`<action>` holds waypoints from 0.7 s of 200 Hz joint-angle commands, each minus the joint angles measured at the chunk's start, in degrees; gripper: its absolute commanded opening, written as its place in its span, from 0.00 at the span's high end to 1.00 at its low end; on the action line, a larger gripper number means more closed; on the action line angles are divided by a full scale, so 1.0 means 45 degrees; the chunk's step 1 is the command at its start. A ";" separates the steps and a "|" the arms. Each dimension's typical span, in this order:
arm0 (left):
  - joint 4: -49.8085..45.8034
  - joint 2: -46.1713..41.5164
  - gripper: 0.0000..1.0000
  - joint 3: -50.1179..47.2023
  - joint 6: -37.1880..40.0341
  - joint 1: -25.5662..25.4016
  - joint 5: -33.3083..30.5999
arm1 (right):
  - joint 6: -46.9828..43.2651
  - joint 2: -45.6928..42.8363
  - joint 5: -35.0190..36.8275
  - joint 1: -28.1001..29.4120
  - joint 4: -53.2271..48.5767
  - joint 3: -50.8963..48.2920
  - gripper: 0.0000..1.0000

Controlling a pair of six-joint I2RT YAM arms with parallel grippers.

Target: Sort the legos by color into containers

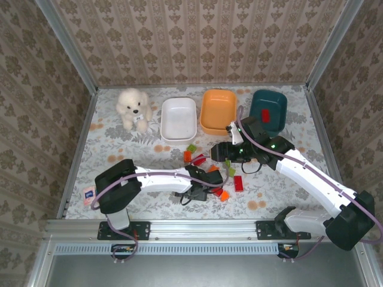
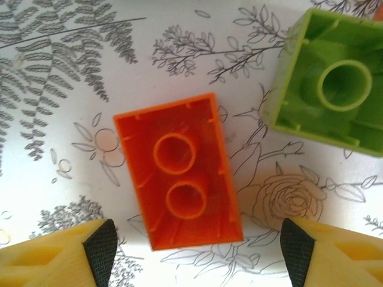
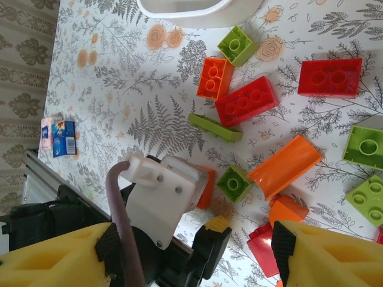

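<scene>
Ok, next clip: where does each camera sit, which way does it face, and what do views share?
Top external: high behind the robot, looking down over the table; left arm, right arm, white tub beyond.
Left wrist: behind the left end effector, facing down at an upturned orange brick; fingertips at bottom.
Right wrist: behind the right end effector, looking down across scattered bricks; own fingers, the left end effector.
Shared: top and right wrist both show the white tub.

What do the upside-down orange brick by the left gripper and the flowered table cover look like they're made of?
Orange brick: hard moulded plastic, smooth and slightly glossy; its hollow underside shows thin walls and two round tubes. Table cover: probably printed vinyl or oilcloth; the leaf pattern lies flat and bright glare washes over it.
</scene>
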 commanded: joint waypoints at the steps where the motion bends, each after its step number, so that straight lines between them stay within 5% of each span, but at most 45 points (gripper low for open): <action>1: 0.0349 0.0189 0.27 0.0078 0.0240 0.0342 -0.0087 | 0.0130 -0.0128 -0.0232 -0.0117 -0.0470 0.0359 0.29; 74: 0.1241 0.0353 0.47 -0.0276 0.0762 0.1210 0.0319 | 0.0188 -0.0029 -0.0252 -0.0314 -0.0333 0.0373 0.29; 140: 0.0716 0.0561 0.54 -0.0097 0.1346 0.1684 -0.0214 | 0.0267 -0.0129 -0.0191 -0.0393 -0.0068 0.0156 0.29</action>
